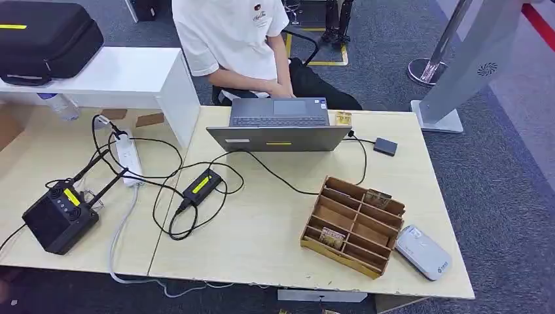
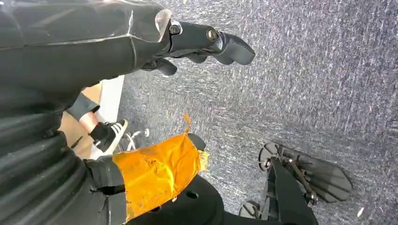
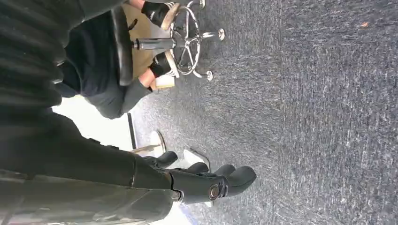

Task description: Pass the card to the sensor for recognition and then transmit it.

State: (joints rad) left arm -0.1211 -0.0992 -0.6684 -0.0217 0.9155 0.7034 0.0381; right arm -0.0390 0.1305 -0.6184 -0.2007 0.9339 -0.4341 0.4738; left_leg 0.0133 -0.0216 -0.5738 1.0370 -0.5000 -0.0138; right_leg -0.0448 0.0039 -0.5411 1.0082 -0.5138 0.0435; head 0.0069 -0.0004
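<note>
Grey-blue carpet runs round a pale wooden worktop (image 1: 275,242), behind which a person in a white shirt (image 1: 229,33) sits at an open laptop (image 1: 278,124). At about 4 o'clock from the laptop stands a wooden compartment tray (image 1: 353,226); a brownish card (image 1: 332,237) lies in one of its near-left compartments, and another card-like piece (image 1: 377,197) sits in a far-right compartment, though at this size I cannot be sure it is a card. Just beside the tray, at its 4 o'clock, lies the white sensor (image 1: 423,252), near the worktop's front right corner. A small dark box (image 1: 385,146) rests at 3 o'clock from the laptop, and a black radio unit (image 1: 59,216), a power strip (image 1: 127,157) and looping cables occupy the left side. Both arms hang down by the floor, well apart from the card. The left hand (image 2: 206,42) holds nothing, its dark fingers loosely curled over the carpet; the right hand (image 3: 206,180) is likewise empty, fingers gently bent and apart.
</note>
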